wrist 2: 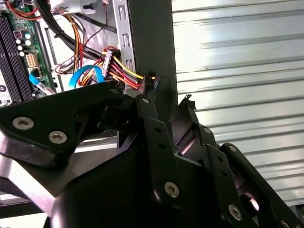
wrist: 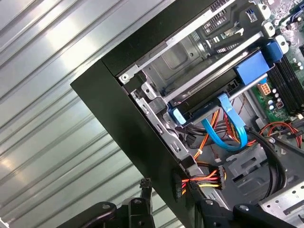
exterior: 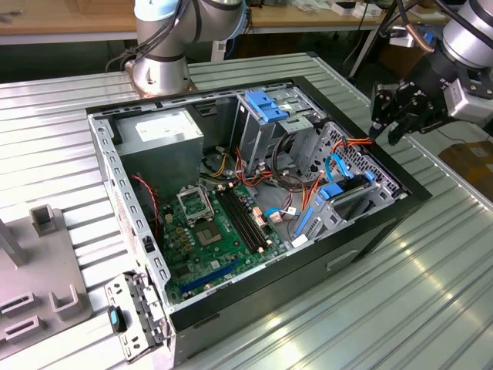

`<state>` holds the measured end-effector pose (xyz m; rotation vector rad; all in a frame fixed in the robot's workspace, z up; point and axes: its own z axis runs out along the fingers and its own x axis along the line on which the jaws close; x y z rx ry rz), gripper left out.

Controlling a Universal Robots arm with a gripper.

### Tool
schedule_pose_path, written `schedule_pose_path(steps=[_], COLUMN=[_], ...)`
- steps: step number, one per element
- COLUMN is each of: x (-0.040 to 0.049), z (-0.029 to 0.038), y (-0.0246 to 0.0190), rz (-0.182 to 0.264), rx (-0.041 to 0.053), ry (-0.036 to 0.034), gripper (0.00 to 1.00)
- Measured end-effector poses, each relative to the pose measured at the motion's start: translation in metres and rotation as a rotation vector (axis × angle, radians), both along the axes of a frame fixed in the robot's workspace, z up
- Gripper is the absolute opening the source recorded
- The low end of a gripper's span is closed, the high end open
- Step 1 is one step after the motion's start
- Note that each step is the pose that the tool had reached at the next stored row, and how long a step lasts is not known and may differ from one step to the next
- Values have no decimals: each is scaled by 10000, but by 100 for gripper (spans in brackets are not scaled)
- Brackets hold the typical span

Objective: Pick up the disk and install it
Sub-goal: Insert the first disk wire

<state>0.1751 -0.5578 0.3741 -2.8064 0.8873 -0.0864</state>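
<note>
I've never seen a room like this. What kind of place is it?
Probably a robotics lab or workshop. An open computer case lies on a ribbed metal table, a robot arm reaches over it, and wooden benches stand behind.

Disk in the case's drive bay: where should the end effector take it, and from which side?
Probably by the blue carrier rails on its long edges, coming down through the open side of the case. The disk stands upright inside the metal cage. The cage walls and the cables crowd every other approach.
</note>
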Motion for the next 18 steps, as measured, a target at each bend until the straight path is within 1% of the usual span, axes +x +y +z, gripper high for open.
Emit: schedule_pose_path(steps=[1,2,3,5,6,8,9,11,18], x=[0,1,1,1,0,0,-14,-40,-66], z=[-3,-12,-16,-32,-36,-46,-45,-52,-89], y=[32,70,78,104,110,116,116,103,81], rz=[27,95,146,407,484,685,738,927,1291], rx=[-5,-19,-24,-54,-65,-119,-144,-169,-199], ry=[-10,-55,-88,-254,-307,-472,-480,-491,-541], gripper=[42,42,42,42,42,42,42,42,42])
